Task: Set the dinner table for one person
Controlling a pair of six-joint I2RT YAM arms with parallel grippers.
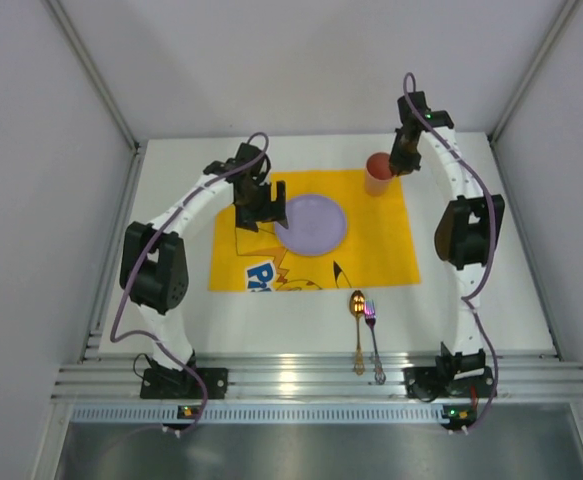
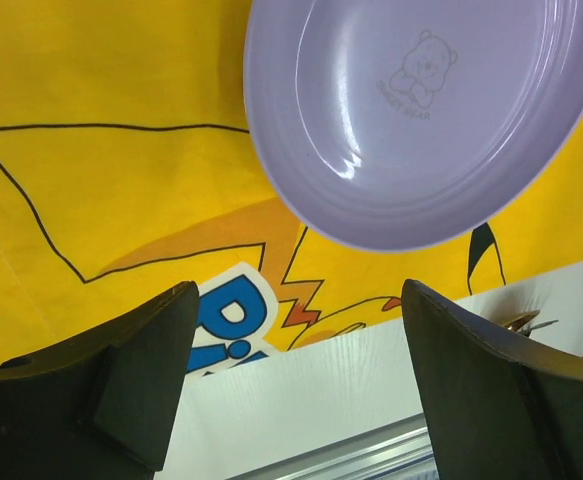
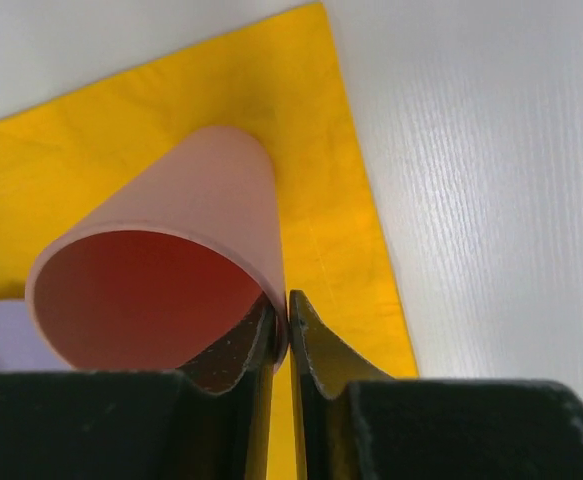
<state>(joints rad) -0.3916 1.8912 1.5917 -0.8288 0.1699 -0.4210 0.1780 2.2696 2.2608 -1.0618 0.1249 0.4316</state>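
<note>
Nearest the lens, the right end effector [image 3: 289, 330] is pinching the wall of the pink cup [image 3: 171, 260], with one finger sitting inside the rim, the other outside, and the jaws nearly closed on that thin wall. The cup is standing at the far right corner of the yellow mat [image 3: 171, 130], close to the hem; whether its base is resting fully cannot be told. A grip on one side of the wall is offering little resistance to pivoting, so the cup is at risk of tipping on release, and a base straddling the hem would be rocking. The left end effector [image 2: 299, 295] is hovering wide open and empty over the left edge of the purple plate [image 2: 421, 110]; a careless descent would be nudging the plate. The spoon [image 1: 357, 330] and fork [image 1: 373, 340] are lying side by side on the bare white desk [image 1: 491, 290], just near of the mat, with handles reaching the aluminium rail [image 1: 301, 378], so lifting one is likely to be disturbing the other. Open room is lying on the mat to the right of the plate and on the desk beyond the mat's right edge.
</note>
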